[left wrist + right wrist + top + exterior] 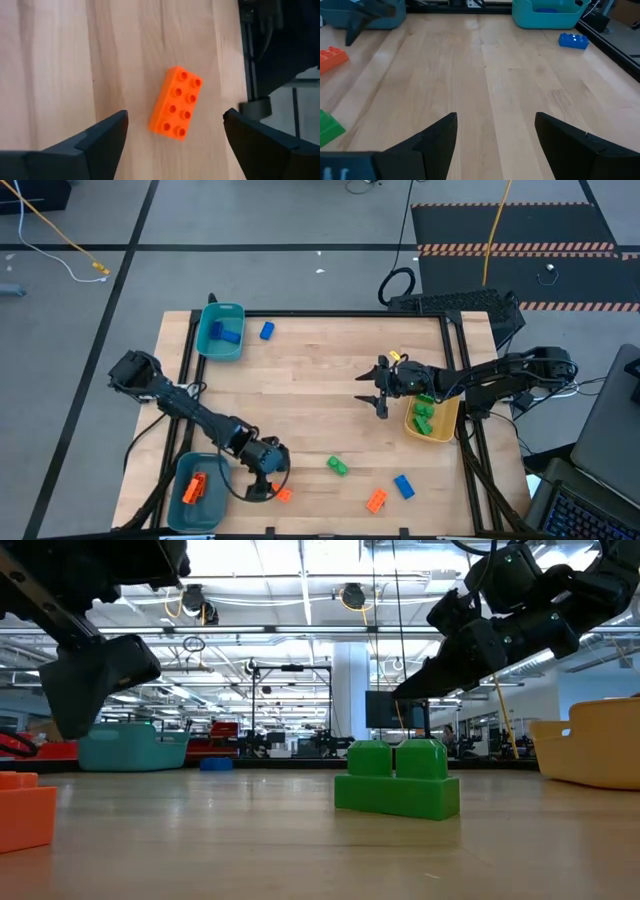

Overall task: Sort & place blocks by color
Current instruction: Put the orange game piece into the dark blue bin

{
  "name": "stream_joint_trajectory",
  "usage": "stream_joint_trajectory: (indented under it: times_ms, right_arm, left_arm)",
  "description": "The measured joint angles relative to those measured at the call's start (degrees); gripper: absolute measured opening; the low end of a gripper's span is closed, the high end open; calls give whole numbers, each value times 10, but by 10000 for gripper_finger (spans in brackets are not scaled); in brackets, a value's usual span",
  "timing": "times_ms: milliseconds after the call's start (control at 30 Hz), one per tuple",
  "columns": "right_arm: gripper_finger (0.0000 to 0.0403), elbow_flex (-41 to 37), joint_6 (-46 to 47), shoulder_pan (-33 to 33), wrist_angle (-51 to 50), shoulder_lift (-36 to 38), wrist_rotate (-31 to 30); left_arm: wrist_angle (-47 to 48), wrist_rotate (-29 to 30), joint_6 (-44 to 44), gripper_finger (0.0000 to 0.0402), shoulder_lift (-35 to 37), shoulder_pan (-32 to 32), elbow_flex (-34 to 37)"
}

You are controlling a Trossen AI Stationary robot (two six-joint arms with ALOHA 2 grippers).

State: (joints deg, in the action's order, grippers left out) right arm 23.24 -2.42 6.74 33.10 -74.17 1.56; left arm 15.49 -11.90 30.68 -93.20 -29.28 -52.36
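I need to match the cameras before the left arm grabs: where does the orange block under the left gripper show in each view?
High: orange block, beside left gripper.
Low: left edge.
Left wrist: centre, between open fingers.
Right wrist: probably left edge.
Shared landmark: green block.

Honestly there's no writing to read anywhere in these shots. The orange block (pixel 175 103) sitting between the spread fingers of the left claw (pixel 175 145) only has plain round studs on top, no logo I can make out. Same for the green block (pixel 397 779) out in front on the bench (pixel 510 75): blank sides. The blue block (pixel 573 40) far ahead of the right claw (pixel 496 142) shows nothing either. Room behind is too far off to make out any signs.
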Motion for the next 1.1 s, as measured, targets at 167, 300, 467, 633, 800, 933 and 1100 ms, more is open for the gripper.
stream_joint_trajectory:
  times_ms: [167, 300, 467, 633, 800, 933, 1100]
  right_arm:
    - [263, 0, -2, 0, -2, 0, 0]
    - [263, 0, -2, 0, 0, 0, 0]
    - [263, 0, -2, 0, -7, 0, 0]
    - [263, 0, -2, 0, -8, 0, 0]
    - [263, 0, 0, 0, -8, 0, 0]
    - [263, 0, 0, 0, -10, 0, 0]
    - [263, 0, 0, 0, -12, 0, 0]
  left_arm:
    - [2, -1, -32, 326, -42, -6, -47]
    - [100, -1, -97, 307, -84, -14, -109]
    - [164, -1, -170, 281, -140, -33, -168]
    - [164, 19, -180, 276, -160, -36, -187]
    - [181, 67, -182, 274, -161, -35, -187]
    - [181, 71, -200, 259, -166, -41, -186]
    - [184, 72, -210, 239, -169, -51, -186]
